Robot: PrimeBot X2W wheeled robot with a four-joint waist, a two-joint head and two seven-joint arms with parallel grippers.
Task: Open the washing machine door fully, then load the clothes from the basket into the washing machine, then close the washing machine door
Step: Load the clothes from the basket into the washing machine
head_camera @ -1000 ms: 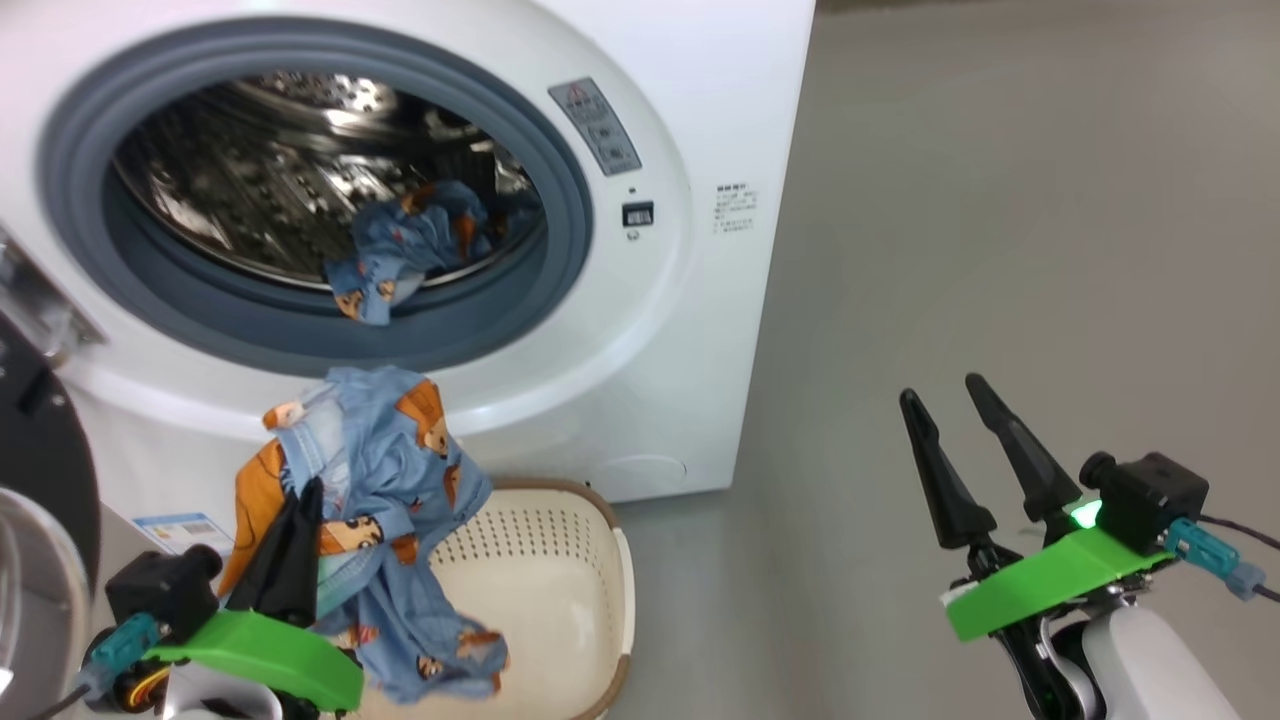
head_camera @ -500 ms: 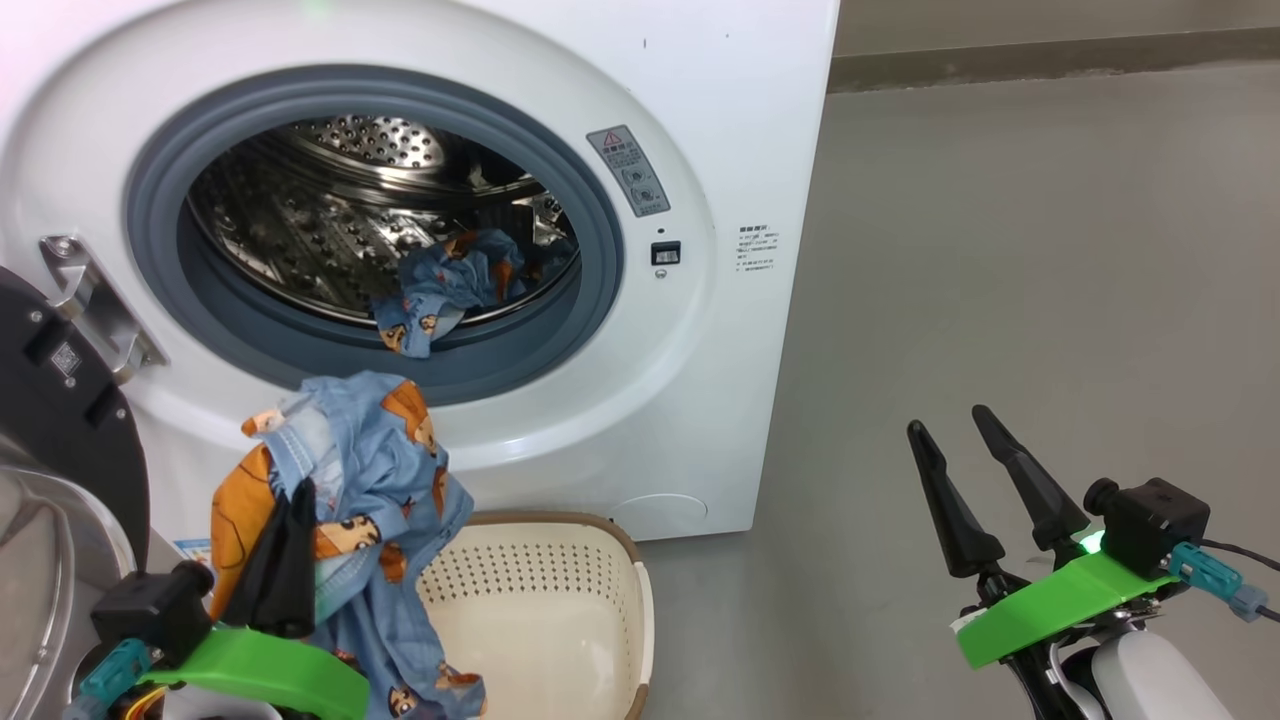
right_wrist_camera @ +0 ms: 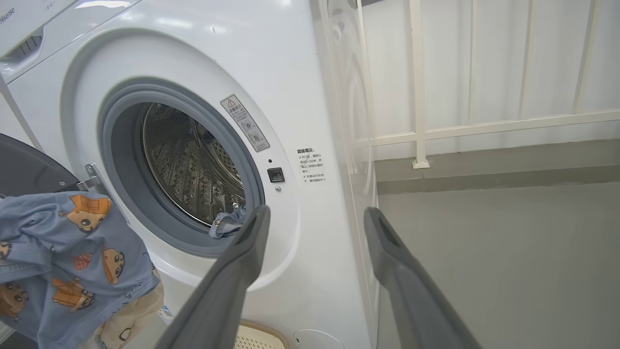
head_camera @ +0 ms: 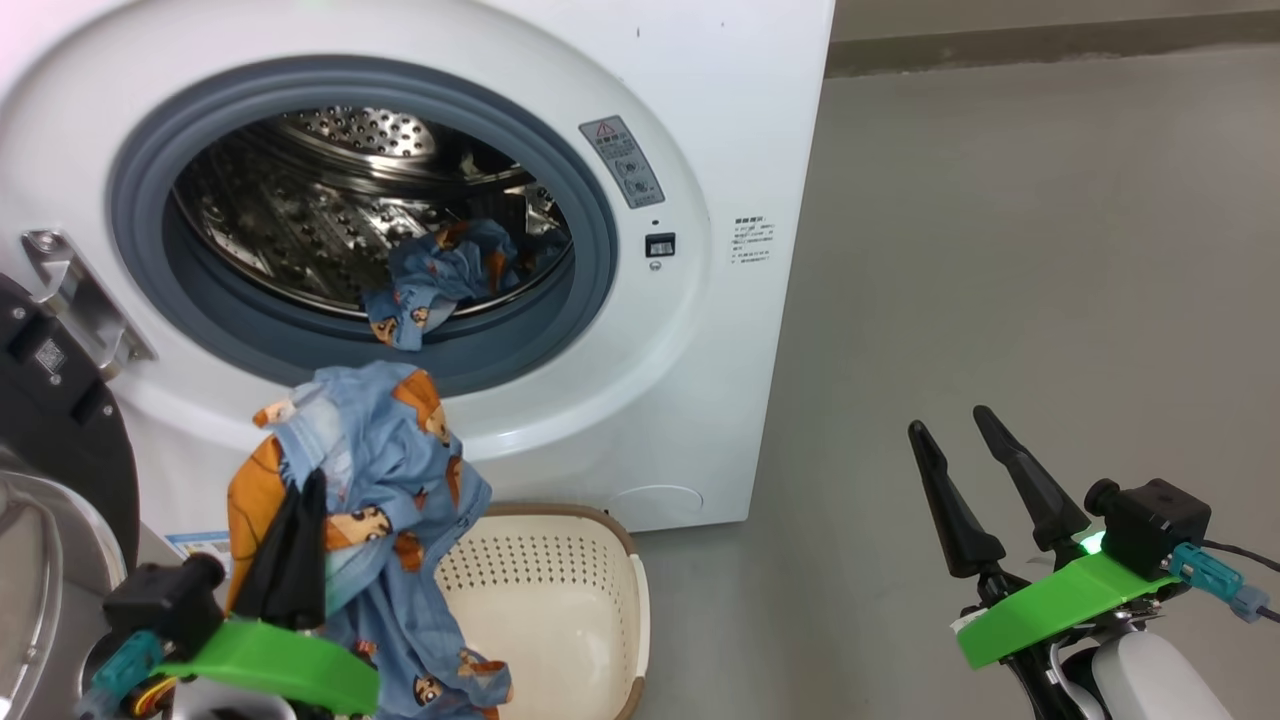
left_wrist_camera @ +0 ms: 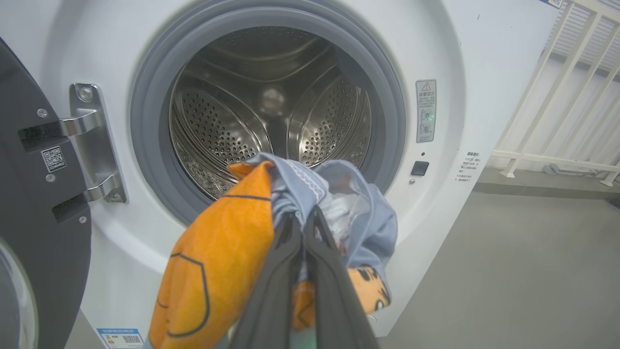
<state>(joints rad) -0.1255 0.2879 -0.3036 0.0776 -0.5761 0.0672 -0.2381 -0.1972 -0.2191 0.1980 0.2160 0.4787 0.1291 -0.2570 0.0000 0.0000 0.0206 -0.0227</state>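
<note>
Red warning triangle on a grey label (left_wrist_camera: 426,110), washing machine (left_wrist_camera: 460,58) front, right of opening; small print (left_wrist_camera: 467,167) beside it unreadable; QR sticker (left_wrist_camera: 53,159) on washing machine door (left_wrist_camera: 29,228).

Washing machine (head_camera: 700,120) stands open
Black door (head_camera: 60,440) swung to its left; blue garment (head_camera: 440,275) on its drum lip, orange-patched garment (head_camera: 390,470) hanging above the cream basket (head_camera: 560,560) at its foot.

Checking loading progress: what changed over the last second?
The camera tilted up, shifting the view. The left gripper stays shut on the blue garment, raised slightly toward the washing machine. Unchanged: right gripper open and idle, another garment inside the drum, basket below.
</note>
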